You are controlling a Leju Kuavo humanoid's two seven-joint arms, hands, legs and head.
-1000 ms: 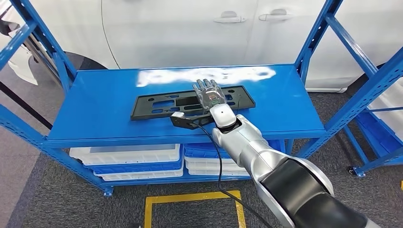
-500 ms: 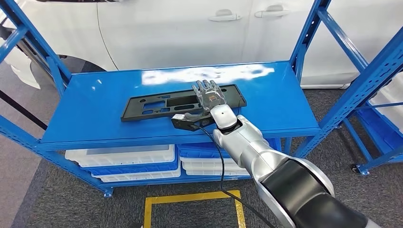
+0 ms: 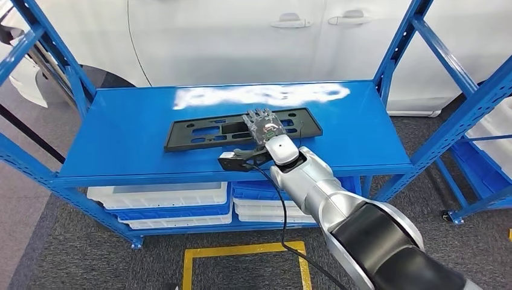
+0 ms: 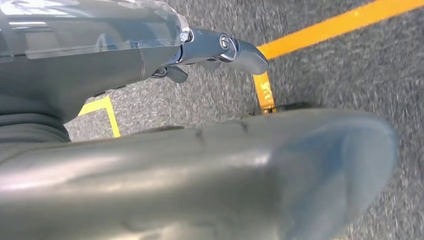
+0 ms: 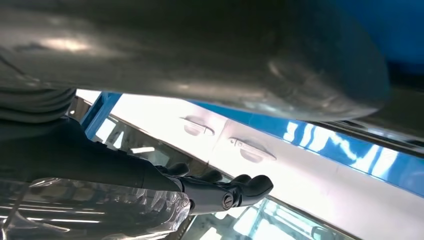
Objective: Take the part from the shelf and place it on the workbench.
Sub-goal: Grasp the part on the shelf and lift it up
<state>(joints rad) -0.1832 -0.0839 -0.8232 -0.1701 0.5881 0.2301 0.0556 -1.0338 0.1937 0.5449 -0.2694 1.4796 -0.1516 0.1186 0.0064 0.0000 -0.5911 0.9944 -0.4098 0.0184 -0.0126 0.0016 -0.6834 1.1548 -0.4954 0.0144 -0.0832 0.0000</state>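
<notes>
— What is your right hand [image 3: 264,125] doing?

— Your right hand lies palm-down over the part [image 3: 241,128], fingers stretched forward and slightly apart; you cannot tell whether they grip it.

— Where is the part?

— It lies flat on the blue shelf [image 3: 121,139], its long axis running along the shelf's length, the right end angled slightly toward the white car [image 3: 241,36] behind.

— Anything the wrist views add?

— Your right wrist view shows dark fingertips [image 5: 250,186] against the car's door handles. Your left wrist view shows the left hand [image 4: 215,50] over grey carpet [image 4: 350,65] with yellow tape [image 4: 320,25], holding nothing, fingers extended.
</notes>
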